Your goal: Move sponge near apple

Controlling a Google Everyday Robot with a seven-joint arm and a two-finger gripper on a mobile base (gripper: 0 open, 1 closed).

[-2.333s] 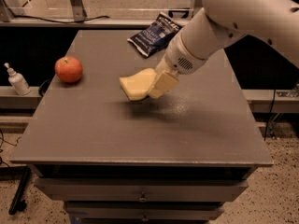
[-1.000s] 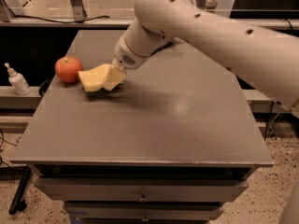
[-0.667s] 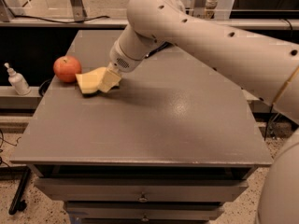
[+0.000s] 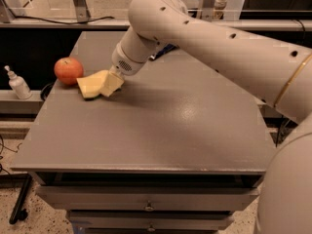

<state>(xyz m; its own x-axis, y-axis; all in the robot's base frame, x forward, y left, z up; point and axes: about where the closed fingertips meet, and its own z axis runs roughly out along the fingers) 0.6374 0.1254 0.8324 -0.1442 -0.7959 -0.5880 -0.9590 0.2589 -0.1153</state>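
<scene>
Sponge sits on the table at the opening end effector, just beside the apple; I'd let go gently.

Grey matte table, drawers with small knobs beneath. Speckled floor at left. White pump bottle on side ledge. The gripper sits low over the table's left rear.

The pale yellow sponge rests on the table just beside the round red-orange apple. The hand is releasing the sponge's right edge.
</scene>
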